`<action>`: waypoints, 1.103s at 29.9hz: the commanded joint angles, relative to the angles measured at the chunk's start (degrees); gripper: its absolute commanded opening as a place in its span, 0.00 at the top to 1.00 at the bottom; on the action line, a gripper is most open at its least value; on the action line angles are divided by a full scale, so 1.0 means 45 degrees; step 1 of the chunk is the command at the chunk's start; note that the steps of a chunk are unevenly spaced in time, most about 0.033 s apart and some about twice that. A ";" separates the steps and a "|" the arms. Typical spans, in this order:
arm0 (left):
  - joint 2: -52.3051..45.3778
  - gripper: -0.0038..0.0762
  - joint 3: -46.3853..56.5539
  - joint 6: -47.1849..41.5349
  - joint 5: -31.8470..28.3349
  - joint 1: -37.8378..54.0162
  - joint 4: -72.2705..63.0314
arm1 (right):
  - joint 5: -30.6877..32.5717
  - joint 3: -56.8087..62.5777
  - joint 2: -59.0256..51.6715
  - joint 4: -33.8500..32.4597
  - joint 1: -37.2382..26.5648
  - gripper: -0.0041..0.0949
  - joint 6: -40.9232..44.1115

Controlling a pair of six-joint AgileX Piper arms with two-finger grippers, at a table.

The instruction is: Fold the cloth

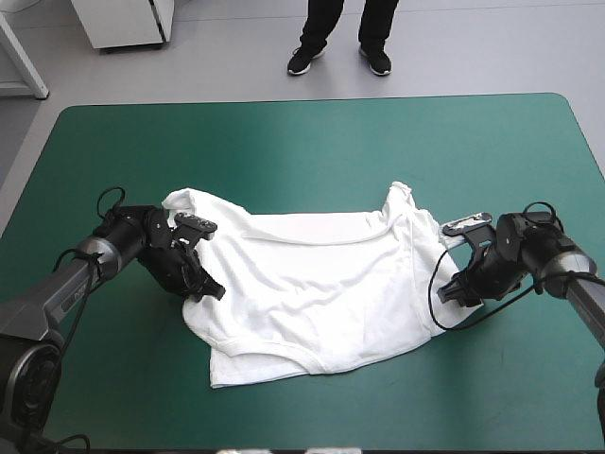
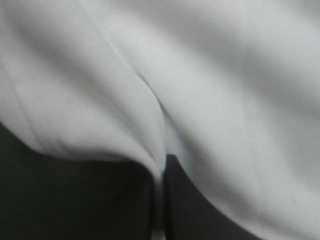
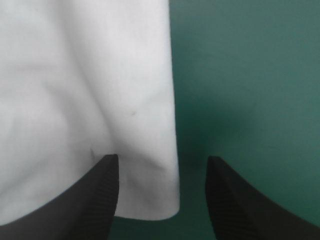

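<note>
The white T-shirt (image 1: 321,284) lies spread, a little rumpled, in the middle of the table. My left gripper (image 1: 206,286) is at the shirt's left edge. In the left wrist view its black fingers (image 2: 80,205) meet with a fold of T-shirt (image 2: 200,75) pinched between them, and cloth fills everything ahead. My right gripper (image 1: 448,291) is low at the shirt's right edge. It (image 3: 162,159) stands open, and a corner of the T-shirt (image 3: 80,90) lies on the cover between its fingers (image 3: 100,200), nearer one finger.
The teal-green cover (image 1: 302,142) shows as a broad band all round the shirt, widest at the sides. Beside the shirt's hem, ahead of the right gripper, lies bare cover (image 3: 250,75).
</note>
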 commanded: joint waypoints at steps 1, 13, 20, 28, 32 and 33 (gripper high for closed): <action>-0.0450 0.96 -0.0289 -0.0001 0.0190 -0.0122 -0.0347 | -0.0144 -0.0246 0.0052 0.0326 -0.0006 0.47 -0.0040; -0.1859 0.96 -0.0289 -0.0004 0.0512 -0.0100 -0.0196 | 0.0366 -0.0472 0.0184 0.1898 -0.0006 0.98 -0.0918; -0.3291 0.96 -0.0695 -0.0083 0.1666 -0.0100 -0.0006 | 0.1920 -0.2435 -0.1119 0.1793 -0.0006 0.98 -0.0527; -0.5429 0.96 -0.4375 -0.0793 0.3517 -0.0100 0.0554 | 0.3340 -0.5754 -0.2920 0.1793 -0.0006 0.98 0.0055; -0.5867 0.96 -0.6985 -0.1164 0.4073 -0.0100 0.0580 | 0.3724 -0.7622 -0.3545 0.1793 -0.0006 0.98 0.0371; -0.5927 0.96 -0.7696 -0.1164 0.4134 -0.0100 0.0580 | 0.3780 -0.8110 -0.3700 0.1793 -0.0006 0.98 0.0431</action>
